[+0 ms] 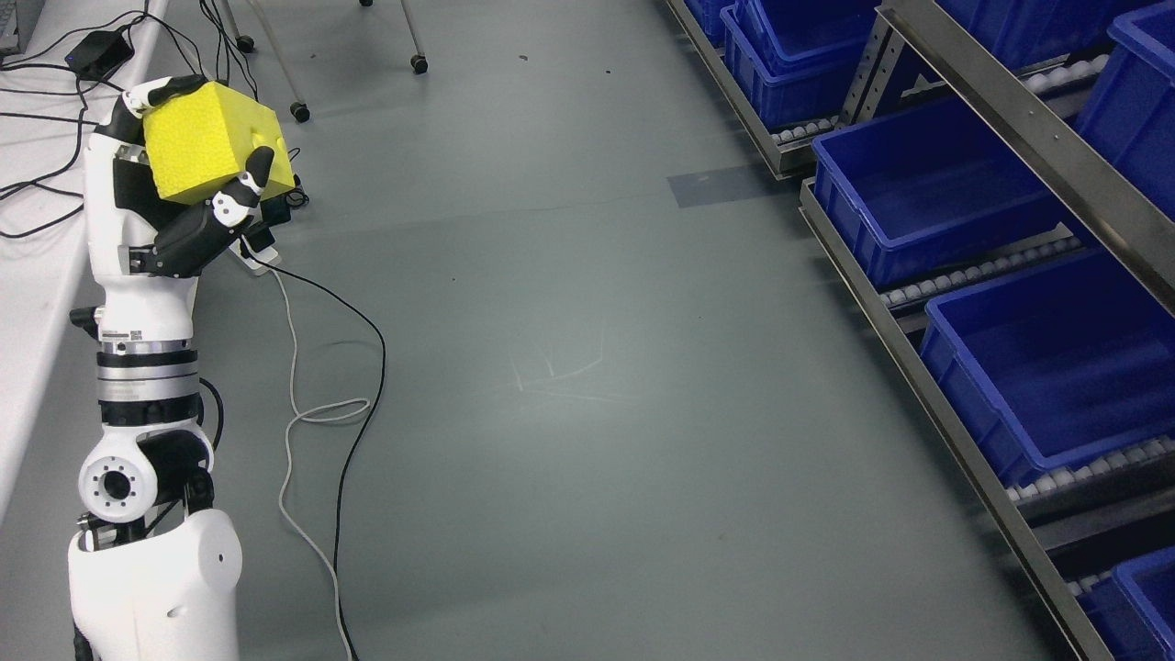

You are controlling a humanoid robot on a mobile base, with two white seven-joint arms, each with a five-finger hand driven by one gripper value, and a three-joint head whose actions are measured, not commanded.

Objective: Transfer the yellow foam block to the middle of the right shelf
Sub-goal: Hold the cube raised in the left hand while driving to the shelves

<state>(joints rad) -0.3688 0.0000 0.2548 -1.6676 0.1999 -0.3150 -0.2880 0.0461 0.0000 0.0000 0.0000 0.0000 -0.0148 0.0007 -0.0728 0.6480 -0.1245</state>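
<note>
Table: a white table (37, 303) runs down the far left edge, with black wires on it.
Left hand: the left hand (170, 197) is up high on the left, and its fingers are wrapped around the yellow foam block (207, 138).
Block: it sits in that hand, tipped a little, with a thumb on its lower side and fingers over its top.
Floor: grey floor (569, 367) fills the middle, with a black cable (363, 404) and a white one lying on it.
Shelf: the right shelf (1001, 101) is far across the floor from the block, full of blue bins (927, 193).
Which way: the block must travel to the right, all the way over the floor.
Middle level: I think the big open bins are on it, but the shelf is cut off, so I am not sure.
Right hand: not seen.
</note>
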